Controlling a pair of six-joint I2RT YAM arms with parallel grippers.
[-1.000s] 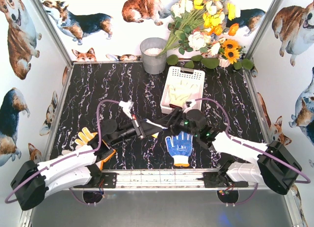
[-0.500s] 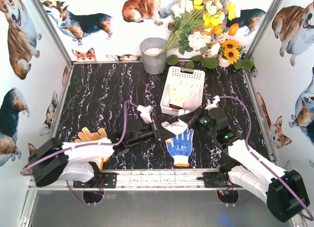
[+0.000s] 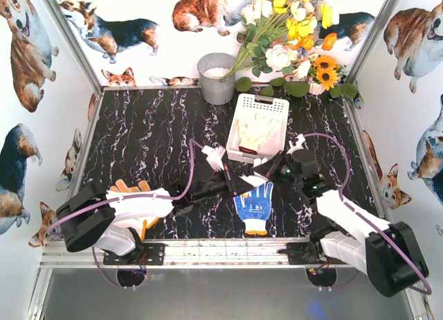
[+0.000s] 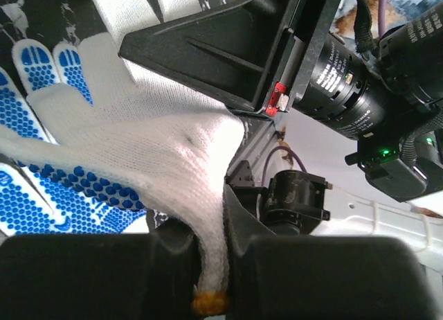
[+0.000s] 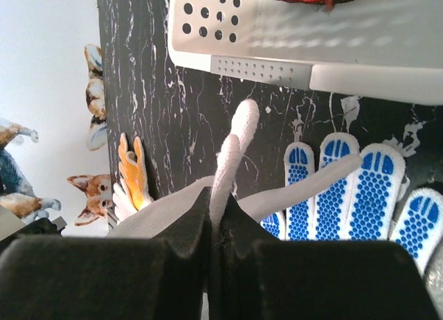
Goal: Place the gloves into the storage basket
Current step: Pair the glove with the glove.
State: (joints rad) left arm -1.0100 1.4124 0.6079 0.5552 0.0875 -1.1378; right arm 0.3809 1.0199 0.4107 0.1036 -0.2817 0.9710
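Left tool (image 4: pixel 211 264) clamps the white glove (image 4: pixel 159 140) by its cuff, right tool (image 5: pixel 211 219) pinches a finger. It's stretched between them just over the dotted glove (image 3: pixel 253 203) on the bench (image 3: pixel 152 126), near the basket (image 5: pixel 263 68).

A black marble-patterned tabletop (image 3: pixel 152 133) with white veining fills the floor of the booth. White walls printed with corgis close it in: far wall (image 3: pixel 166 43), left wall (image 3: pixel 34 126), right wall (image 3: pixel 408 112). They meet at slanting aluminium posts (image 3: pixel 69 36). At the far edge stands a grey metal bucket (image 3: pixel 217 81), and in the far right corner a bouquet (image 3: pixel 291 36) of yellow and white blooms with a sunflower (image 3: pixel 325 62). An aluminium rail (image 3: pixel 228 249) runs along the near edge. The light is bright and even.
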